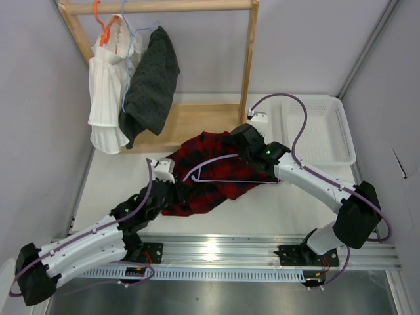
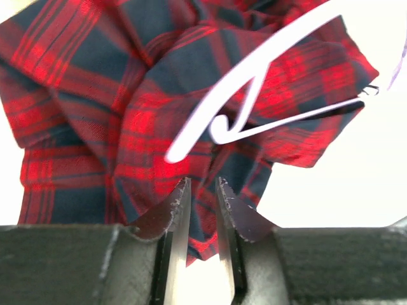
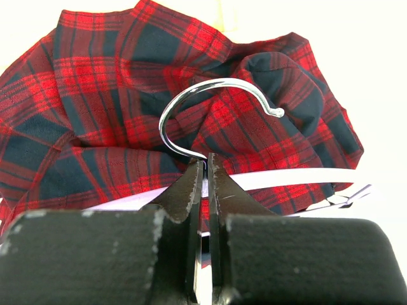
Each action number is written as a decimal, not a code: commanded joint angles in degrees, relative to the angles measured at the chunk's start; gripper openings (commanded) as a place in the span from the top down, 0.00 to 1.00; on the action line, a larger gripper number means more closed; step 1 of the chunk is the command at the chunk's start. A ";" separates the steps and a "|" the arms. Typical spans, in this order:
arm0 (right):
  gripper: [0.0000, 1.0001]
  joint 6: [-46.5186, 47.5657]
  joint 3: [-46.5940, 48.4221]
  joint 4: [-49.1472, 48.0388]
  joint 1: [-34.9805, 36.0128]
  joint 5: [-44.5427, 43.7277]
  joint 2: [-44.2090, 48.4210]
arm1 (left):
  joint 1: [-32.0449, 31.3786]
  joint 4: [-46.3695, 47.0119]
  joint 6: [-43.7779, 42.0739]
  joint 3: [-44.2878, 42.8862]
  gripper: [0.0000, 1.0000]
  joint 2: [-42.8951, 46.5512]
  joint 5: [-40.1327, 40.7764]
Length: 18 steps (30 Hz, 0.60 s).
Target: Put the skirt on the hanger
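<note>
**Two-arm loading of a garment onto a hanger.** The skirt [image 1: 210,172] lies crumpled at the middle of the table [image 1: 282,210]. The hanger [image 1: 239,182] is held above the skirt and is not yet inside the waistband.

The right gripper [image 3: 205,166] is clamped on the hanger's neck, just below the metal hook [image 3: 219,81]. The left gripper [image 2: 202,187] stands at a narrow gap above the skirt with nothing between its tips.

Both arms reach forward and inward from their bases. The left arm is low and stretched along the table. The right arm is bent sharply at the elbow, with its wrist over the far side of the cloth.

Judged step: feeding one shoulder of the hanger into the skirt's opening. To do this well, the left gripper should hold a single layer of waistband and lift it clear so that a mouth forms. The right gripper should hold the hanger level and slide one shoulder in sideways, without snagging loose folds or dragging the whole skirt.
</note>
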<state>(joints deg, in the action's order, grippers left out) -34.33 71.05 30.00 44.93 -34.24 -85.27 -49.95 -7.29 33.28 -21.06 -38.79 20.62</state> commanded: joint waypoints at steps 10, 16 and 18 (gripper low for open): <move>1.00 -0.83 2.78 -0.73 -0.19 -1.97 -0.15 | -1.20 4.74 -7.70 -7.94 0.72 -10.95 -12.71; 1.00 -0.74 2.96 -0.82 -0.72 -1.45 -0.24 | -1.29 4.74 -7.88 -8.47 0.64 -16.04 -10.34; 1.00 -0.74 3.04 -0.73 -0.98 -1.27 -0.42 | -1.29 5.35 -7.79 -8.38 0.64 -17.63 -9.38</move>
<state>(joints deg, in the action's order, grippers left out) -34.35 71.07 30.04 44.40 -34.15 -85.65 -50.78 -4.19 26.83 -27.16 -54.63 10.20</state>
